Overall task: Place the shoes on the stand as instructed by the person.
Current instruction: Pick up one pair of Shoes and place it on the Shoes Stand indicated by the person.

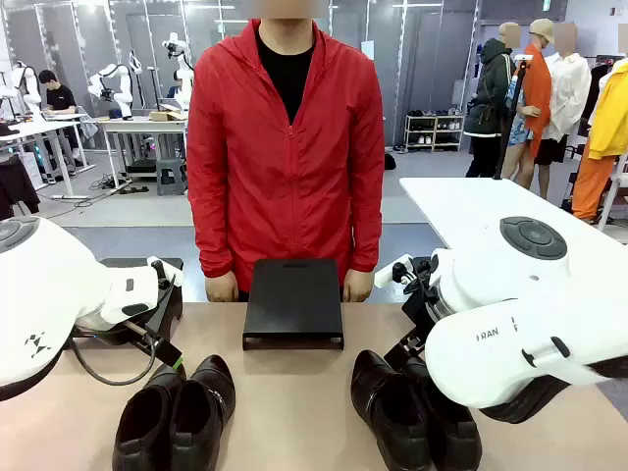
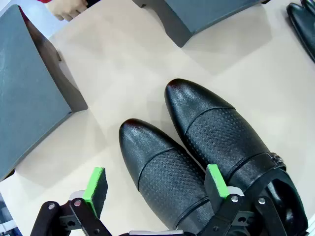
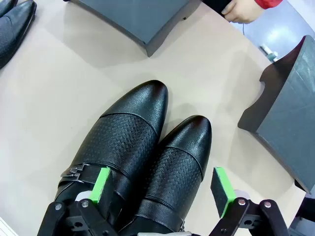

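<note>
Two pairs of black shiny shoes stand on the tan table, toes toward the person (image 1: pixel 287 147) in the red jacket. The left pair (image 1: pixel 177 412) lies under my left gripper (image 2: pixel 155 186), whose open green pads (image 2: pixel 96 189) straddle one perforated shoe (image 2: pixel 157 167), with its mate (image 2: pixel 221 128) beside it. The right pair (image 1: pixel 412 412) lies under my right gripper (image 3: pixel 161 187), also open, with one shoe (image 3: pixel 179 164) between its fingers and the buckled one (image 3: pixel 123 132) alongside. A black stand (image 1: pixel 292 302) sits at the table's middle, in front of the person.
A second black stand (image 1: pixel 147 294) sits at the far left, partly behind my left arm, and a third stand (image 3: pixel 288 123) is at the right. The person's hands (image 1: pixel 222 287) rest at the far table edge. Bare tabletop lies between the pairs.
</note>
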### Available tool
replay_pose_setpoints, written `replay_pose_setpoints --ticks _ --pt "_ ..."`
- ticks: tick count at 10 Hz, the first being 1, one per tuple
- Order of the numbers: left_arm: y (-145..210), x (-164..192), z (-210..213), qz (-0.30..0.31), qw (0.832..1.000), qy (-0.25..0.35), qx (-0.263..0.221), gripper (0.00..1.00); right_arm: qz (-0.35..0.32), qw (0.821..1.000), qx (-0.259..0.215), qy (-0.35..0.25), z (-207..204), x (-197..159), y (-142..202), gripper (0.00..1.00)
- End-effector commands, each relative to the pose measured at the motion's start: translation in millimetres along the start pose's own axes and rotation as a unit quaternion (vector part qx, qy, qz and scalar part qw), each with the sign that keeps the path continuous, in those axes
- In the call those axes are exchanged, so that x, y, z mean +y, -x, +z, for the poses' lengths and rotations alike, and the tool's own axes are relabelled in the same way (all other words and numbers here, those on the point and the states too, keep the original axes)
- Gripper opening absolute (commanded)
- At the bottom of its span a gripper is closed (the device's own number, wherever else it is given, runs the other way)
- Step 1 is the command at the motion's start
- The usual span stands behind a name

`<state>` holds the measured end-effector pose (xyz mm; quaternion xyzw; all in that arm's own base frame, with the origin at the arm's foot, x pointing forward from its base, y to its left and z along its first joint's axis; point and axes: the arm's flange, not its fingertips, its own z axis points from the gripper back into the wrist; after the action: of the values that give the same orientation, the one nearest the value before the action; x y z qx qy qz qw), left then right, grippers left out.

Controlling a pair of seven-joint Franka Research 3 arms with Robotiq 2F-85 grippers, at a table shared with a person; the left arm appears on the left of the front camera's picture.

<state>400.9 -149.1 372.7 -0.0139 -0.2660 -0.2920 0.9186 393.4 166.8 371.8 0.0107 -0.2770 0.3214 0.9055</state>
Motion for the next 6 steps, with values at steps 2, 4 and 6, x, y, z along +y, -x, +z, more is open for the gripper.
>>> replay_pose_setpoints --ticks 2,4,6 --pt "-0.1 -0.3 0.0 0.0 1.0 0.0 0.0 1.0 0.0 1.0 0.0 0.0 0.0 0.0 0.0 1.0" --pt "-0.1 -0.3 0.0 0.0 1.0 0.0 0.0 1.0 0.0 1.0 0.0 0.0 0.0 0.0 0.0 1.0" --pt "-0.1 -0.3 0.0 0.0 1.0 0.0 0.0 1.0 0.0 1.0 0.0 0.0 0.0 0.0 0.0 1.0"
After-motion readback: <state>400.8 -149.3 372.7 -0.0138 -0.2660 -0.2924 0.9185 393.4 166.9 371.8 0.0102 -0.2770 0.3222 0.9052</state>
